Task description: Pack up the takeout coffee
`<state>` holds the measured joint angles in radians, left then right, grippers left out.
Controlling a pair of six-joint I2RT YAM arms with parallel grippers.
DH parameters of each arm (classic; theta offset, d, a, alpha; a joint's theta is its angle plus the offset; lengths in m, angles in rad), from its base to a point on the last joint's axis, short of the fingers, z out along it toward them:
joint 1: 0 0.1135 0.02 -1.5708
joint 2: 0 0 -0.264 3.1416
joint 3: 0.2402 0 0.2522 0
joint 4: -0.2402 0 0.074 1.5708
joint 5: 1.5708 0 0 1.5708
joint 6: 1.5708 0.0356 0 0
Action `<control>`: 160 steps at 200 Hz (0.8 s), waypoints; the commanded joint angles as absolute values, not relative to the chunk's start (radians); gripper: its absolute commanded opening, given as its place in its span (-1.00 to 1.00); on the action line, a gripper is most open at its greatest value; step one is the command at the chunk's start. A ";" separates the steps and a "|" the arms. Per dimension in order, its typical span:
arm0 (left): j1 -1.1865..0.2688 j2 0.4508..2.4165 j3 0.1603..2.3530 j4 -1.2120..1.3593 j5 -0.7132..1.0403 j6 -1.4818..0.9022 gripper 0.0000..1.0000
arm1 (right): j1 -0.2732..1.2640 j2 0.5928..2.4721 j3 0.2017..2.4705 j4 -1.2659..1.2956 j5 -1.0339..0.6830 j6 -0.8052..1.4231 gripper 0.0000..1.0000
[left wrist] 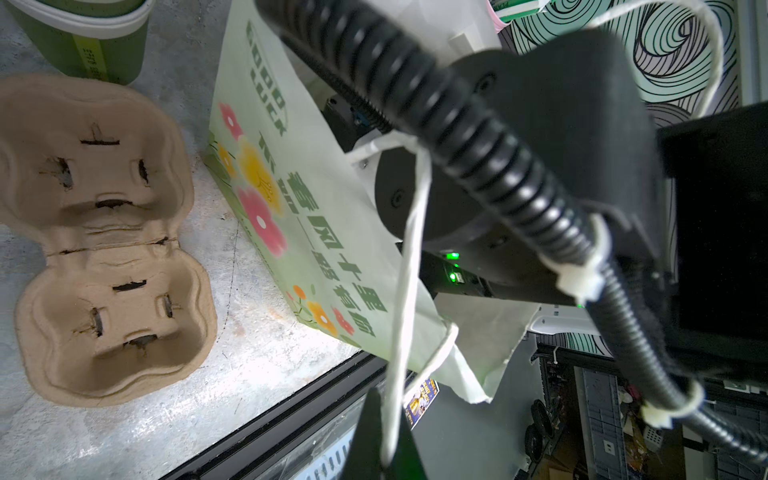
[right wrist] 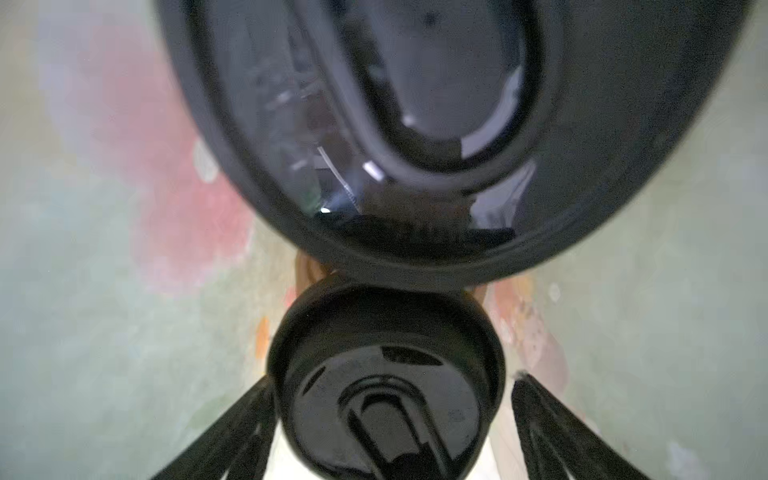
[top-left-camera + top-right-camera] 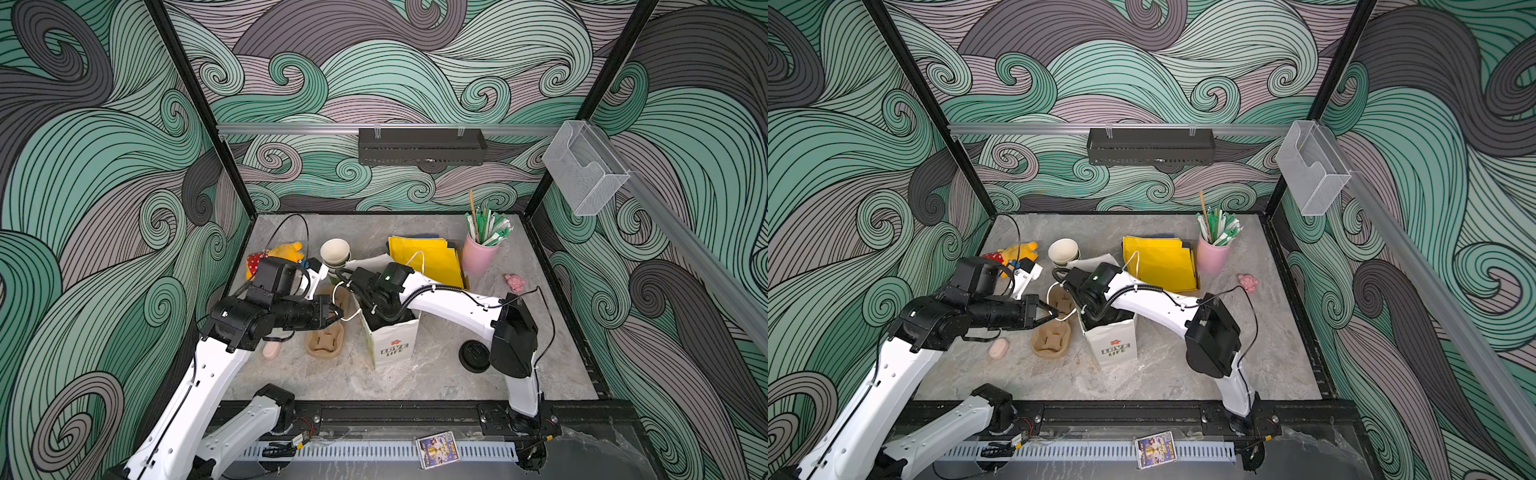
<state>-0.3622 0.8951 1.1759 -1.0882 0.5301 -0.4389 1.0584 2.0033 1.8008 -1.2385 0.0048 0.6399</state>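
The paper bag [image 3: 392, 347] stands on the desk [image 3: 415, 382] at mid-frame. The left fingers [image 3: 337, 312] are clamped on its white string handle [image 1: 411, 249]. Inside the bag, the right fingers [image 2: 552, 419] stand spread either side of a black-lidded coffee cup [image 2: 386, 386], not gripping it. The second cup [image 2: 374, 124] is just beside it.

Grey marbled tabletop [image 3: 415, 382]. Centre: white printed paper bag [image 3: 392, 345], upright. Just left of it: brown moulded-pulp two-cup carrier [image 3: 324, 343], then pink oval lump [image 3: 271, 349]. Right of bag: loose flat black lid [image 3: 473, 355]. Back row, left to right: yellow plush toy [image 3: 286, 251], nested green paper cups [image 3: 335, 252], flat yellow paper stack [image 3: 428, 259], pink cup of straws [image 3: 478, 257]. Small pink figurine [image 3: 515, 282] nearby.
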 commanded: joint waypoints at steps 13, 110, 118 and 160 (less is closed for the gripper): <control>-0.361 0.898 1.203 -1.111 0.516 -0.417 -1.00 | 1.067 1.984 1.852 -1.308 0.046 0.655 0.87; -0.361 0.902 1.201 -1.117 0.511 -0.414 -1.00 | 1.069 1.918 1.970 -1.402 0.099 0.681 0.90; -0.361 0.901 1.201 -1.118 0.511 -0.414 -1.00 | 1.068 1.913 1.982 -1.410 0.104 0.681 0.90; -0.361 0.893 1.183 -1.123 0.505 -0.411 -1.00 | 1.069 1.912 2.005 -1.431 0.112 0.691 0.85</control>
